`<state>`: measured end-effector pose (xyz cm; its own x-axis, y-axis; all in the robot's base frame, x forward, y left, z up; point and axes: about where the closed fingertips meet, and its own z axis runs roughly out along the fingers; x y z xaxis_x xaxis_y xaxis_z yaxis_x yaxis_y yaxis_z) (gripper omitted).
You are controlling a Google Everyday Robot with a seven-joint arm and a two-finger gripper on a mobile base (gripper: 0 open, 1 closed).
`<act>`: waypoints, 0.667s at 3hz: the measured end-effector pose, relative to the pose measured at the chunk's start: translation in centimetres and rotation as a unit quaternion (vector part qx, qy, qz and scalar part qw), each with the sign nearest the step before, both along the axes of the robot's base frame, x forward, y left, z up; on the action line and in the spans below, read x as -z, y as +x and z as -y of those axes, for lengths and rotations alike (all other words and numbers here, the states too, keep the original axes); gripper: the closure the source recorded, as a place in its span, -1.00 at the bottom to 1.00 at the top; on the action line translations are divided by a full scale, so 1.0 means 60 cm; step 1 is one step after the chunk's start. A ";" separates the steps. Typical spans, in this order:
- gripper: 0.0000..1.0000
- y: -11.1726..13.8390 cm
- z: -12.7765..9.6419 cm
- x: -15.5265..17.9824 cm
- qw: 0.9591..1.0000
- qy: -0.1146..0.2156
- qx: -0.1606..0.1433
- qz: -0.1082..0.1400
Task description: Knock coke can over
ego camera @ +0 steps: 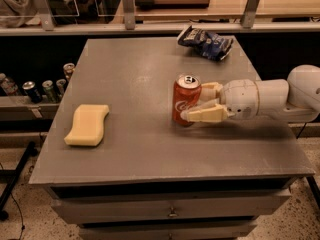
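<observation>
Claw (196, 103): I read it closing, the coke can between its fingers.
Coke can (183, 101): upright, between my fingertips.

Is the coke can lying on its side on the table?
No, the coke can stands upright on the table, silver top facing up, with the gripper close against it.
</observation>
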<state>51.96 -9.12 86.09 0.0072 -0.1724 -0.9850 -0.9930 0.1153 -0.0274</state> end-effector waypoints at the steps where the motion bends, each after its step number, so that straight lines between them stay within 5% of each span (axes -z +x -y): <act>1: 0.73 0.004 0.012 0.002 1.000 -0.005 0.010 -0.003; 2: 1.00 0.019 0.038 -0.006 0.999 -0.016 0.030 0.004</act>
<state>53.09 -11.39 86.44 0.0041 -0.2049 -0.9788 -0.9841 0.1729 -0.0404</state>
